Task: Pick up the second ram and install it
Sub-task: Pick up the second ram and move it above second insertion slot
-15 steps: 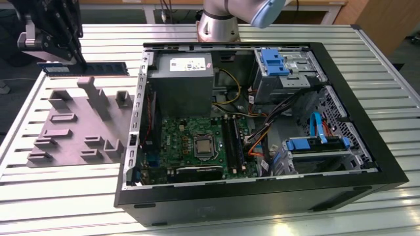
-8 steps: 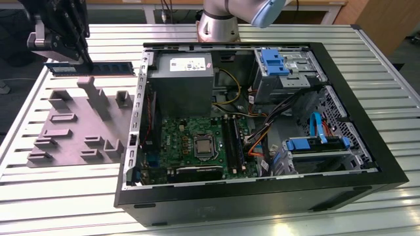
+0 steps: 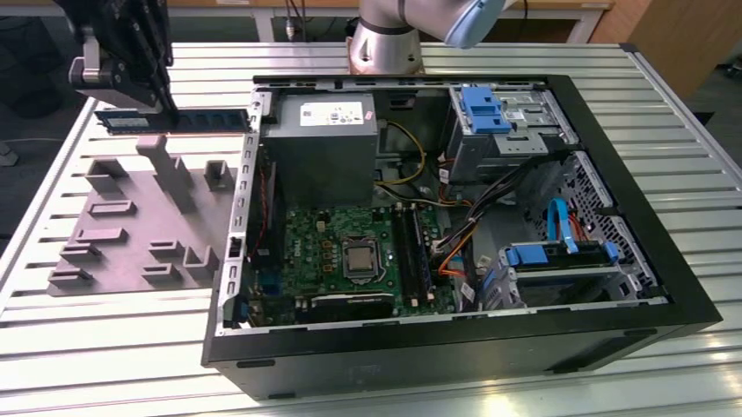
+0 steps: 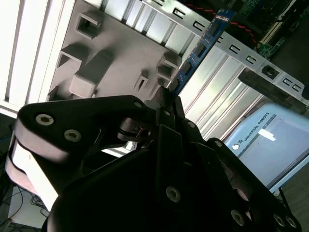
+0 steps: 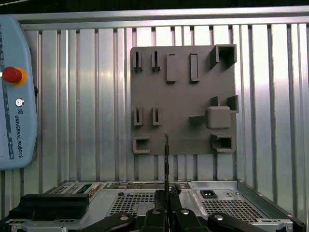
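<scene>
The fingers (image 3: 162,111) are closed on the second ram (image 3: 207,120), pinching its flat faces with the stick on edge. Its long axis lies level, running toward the exterior view's right, where it ends close beside the computer case (image 3: 464,347) wall. It seems to hang clear above the far edge of the grey fixture plate (image 3: 128,217) on the counter (image 3: 69,347). The motherboard's black slots (image 3: 414,252) lie well apart inside the case, and the arm reaches down steeply from above

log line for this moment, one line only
end effector: shut on second ram | position: beside grey fixture plate, outside pc case | install: not yet done
</scene>
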Controlling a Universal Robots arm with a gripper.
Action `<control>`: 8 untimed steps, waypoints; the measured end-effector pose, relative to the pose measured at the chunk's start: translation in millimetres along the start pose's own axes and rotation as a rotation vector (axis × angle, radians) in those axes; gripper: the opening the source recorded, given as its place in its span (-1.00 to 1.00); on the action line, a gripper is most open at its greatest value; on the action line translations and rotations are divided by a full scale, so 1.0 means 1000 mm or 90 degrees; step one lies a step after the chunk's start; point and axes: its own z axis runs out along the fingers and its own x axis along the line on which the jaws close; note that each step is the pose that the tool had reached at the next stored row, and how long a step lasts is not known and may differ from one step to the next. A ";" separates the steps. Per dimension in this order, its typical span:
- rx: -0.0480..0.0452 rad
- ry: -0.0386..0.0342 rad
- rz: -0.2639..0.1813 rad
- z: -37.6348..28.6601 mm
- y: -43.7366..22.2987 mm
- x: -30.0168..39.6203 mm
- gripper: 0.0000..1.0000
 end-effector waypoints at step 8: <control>0.0000 0.0000 0.000 -0.0002 -0.0151 -0.0005 -0.73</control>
